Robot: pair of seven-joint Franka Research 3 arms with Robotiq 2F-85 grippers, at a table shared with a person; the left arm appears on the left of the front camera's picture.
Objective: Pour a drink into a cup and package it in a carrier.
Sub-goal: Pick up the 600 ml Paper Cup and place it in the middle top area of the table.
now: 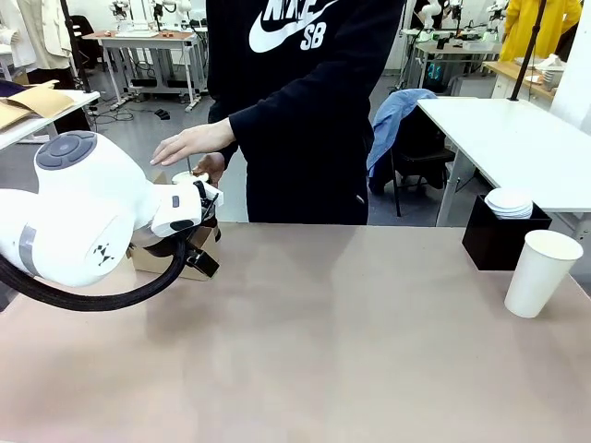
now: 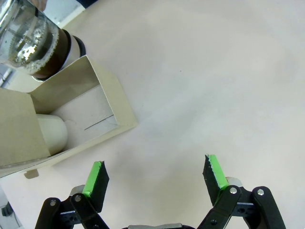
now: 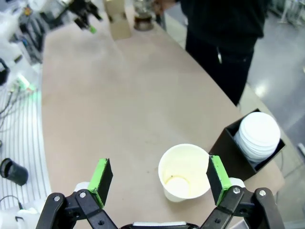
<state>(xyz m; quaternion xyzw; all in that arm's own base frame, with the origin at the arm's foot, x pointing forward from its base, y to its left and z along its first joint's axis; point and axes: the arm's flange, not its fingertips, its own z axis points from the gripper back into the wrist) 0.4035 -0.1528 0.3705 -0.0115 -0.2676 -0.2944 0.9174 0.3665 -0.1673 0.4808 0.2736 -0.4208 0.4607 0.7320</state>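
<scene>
- Cup (image 1: 545,273): white paper, upright, no lid, looks empty. It stands near the right end of the table (image 1: 323,351), just beside the black box (image 3: 224,140) that holds the stack of lids (image 3: 257,136).
- Right gripper (image 3: 159,174): hangs above the cup, fingers spread wide, nothing held. The cup's mouth sits nearer one pad than the other.
- Step in hand, as I judge it: take the cup so it can be filled. Centre the jaws on it first, come down to mid-wall and close gently. Paper pinched at the rim will likely buckle or tip. Keep the outer finger off the black box.
- Drink (image 2: 50,55): dark liquid in a glass jug (image 2: 28,33) at the far left of the table, right against the carrier (image 2: 102,95). A person's hand (image 1: 189,143) hovers over it.
- Carrier: brown cardboard with one slot bare. A white rounded thing (image 2: 50,136) sits in the next slot, and I cannot tell what it is.
- Left gripper (image 2: 155,172): just beside the carrier, over bare table, wide open and empty.
</scene>
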